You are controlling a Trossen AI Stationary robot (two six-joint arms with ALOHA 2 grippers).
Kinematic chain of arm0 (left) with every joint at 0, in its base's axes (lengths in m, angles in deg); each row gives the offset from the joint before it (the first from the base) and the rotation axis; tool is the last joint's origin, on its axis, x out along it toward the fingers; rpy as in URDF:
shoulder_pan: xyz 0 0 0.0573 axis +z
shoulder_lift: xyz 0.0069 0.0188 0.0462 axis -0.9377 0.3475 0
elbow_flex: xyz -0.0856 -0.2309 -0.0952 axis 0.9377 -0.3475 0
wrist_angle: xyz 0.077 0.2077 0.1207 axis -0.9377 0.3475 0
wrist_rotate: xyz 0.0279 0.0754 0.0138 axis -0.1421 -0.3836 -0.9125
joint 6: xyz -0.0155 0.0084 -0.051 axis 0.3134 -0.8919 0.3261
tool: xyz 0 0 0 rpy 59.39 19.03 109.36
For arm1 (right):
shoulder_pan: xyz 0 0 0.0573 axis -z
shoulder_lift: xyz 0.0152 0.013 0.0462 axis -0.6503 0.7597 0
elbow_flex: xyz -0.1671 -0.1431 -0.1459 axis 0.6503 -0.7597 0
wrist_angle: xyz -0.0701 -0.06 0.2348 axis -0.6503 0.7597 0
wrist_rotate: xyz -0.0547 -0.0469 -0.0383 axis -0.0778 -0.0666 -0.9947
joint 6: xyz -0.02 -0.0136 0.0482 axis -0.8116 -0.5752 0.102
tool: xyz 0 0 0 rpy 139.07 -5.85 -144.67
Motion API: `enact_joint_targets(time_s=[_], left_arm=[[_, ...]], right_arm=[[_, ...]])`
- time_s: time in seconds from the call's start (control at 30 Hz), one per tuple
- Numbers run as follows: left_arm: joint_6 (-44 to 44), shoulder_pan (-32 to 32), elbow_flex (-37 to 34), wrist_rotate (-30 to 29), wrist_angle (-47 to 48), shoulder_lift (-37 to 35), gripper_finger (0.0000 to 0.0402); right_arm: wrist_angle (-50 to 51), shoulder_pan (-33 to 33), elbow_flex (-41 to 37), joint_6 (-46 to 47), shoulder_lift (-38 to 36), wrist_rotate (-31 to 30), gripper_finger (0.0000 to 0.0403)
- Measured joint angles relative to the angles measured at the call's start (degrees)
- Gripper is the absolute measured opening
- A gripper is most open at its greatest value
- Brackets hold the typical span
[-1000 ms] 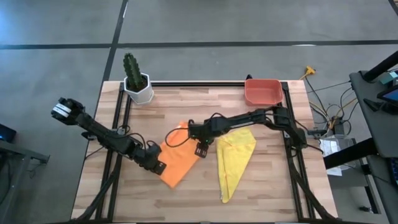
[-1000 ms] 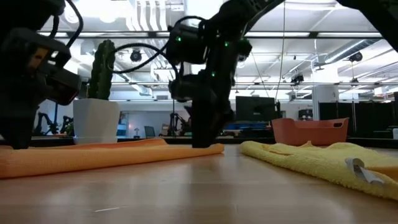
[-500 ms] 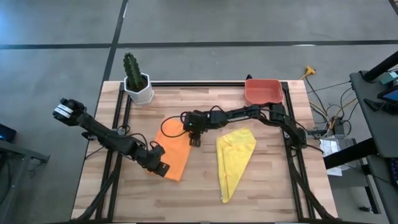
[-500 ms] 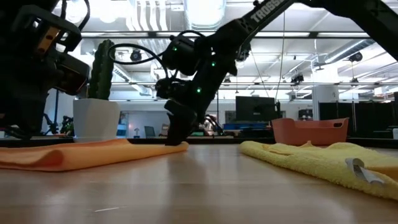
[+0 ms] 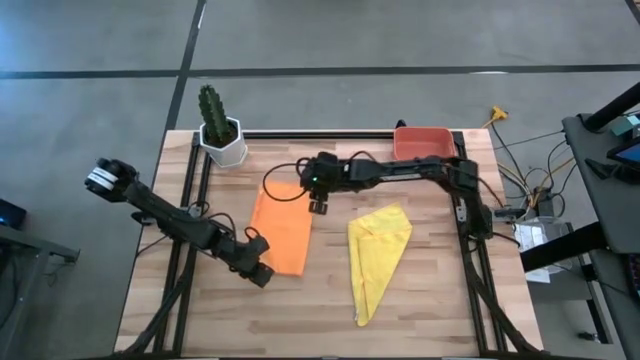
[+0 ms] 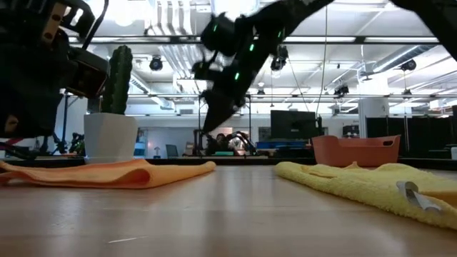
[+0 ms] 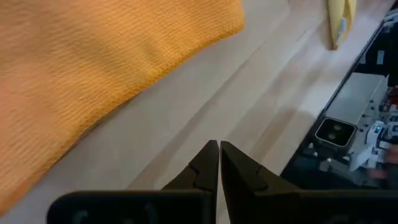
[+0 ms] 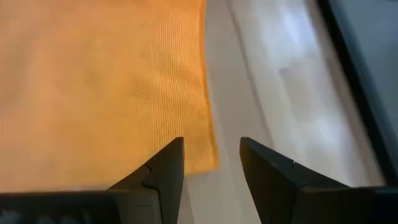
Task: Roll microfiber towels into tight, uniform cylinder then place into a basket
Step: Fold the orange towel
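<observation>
So we've got the orange towel (image 5: 281, 227) lying flat on the bench (image 5: 440, 290), roughly in the middle, with one end humped up a bit in the low view. The yellow towel (image 5: 376, 255) sits just to its right, folded into a long wedge, not touching it. The basket (image 5: 421, 146) is up at the far right corner of the bench. Our left gripper (image 5: 260, 275) is down by the orange towel's near corner, fingers pinched together on nothing. The right gripper (image 5: 319, 205) hangs above the towel's far edge, fingers apart and holding nothing. A cactus pot (image 5: 222, 140) stands at the far left corner.
</observation>
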Motion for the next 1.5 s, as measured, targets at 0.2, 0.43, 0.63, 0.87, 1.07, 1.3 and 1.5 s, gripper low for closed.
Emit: enact_joint_targets(time_s=[0.2, 0.43, 0.63, 0.87, 1.07, 1.3, 1.5], left_arm=[[-2.8, 0.0, 0.0, -1.8, 9.5, -6.1, 0.0001], [-10.4, 0.0, -0.1, -10.2, 16.6, -16.3, 0.0001], [-14.2, 0.0, 0.0, -12.1, 19.1, -22.0, 0.0001], [-14.6, 0.0, 0.0, -12.4, 23.4, -25.2, 0.0001], [-14.5, 0.0, 0.0, -12.1, 23.7, -24.0, 0.0001], [-14.5, 0.0, 0.0, -10.4, 23.7, -21.0, 0.0001], [-14.9, 0.0, 0.0, -6.9, 23.7, -19.2, 0.0001]], right_arm=[[4.7, -0.9, -0.9, 3.0, -9.6, 10.9, 0.0153], [3.9, -6.0, -3.3, -10.8, -12.4, 16.4, 0.0155], [2.4, -11.2, -3.3, -16.6, -8.5, 18.5, 0.0197], [-1.9, -16.0, -2.0, -19.0, -1.4, 18.5, 0.0263], [-4.7, -19.5, 0.4, -18.5, 4.6, 18.6, 0.0269], [-5.5, -21.8, 3.1, -19.4, 9.4, 18.2, 0.0238], [-5.5, -22.2, 6.0, -21.6, 12.6, 17.0, 0.0218]])
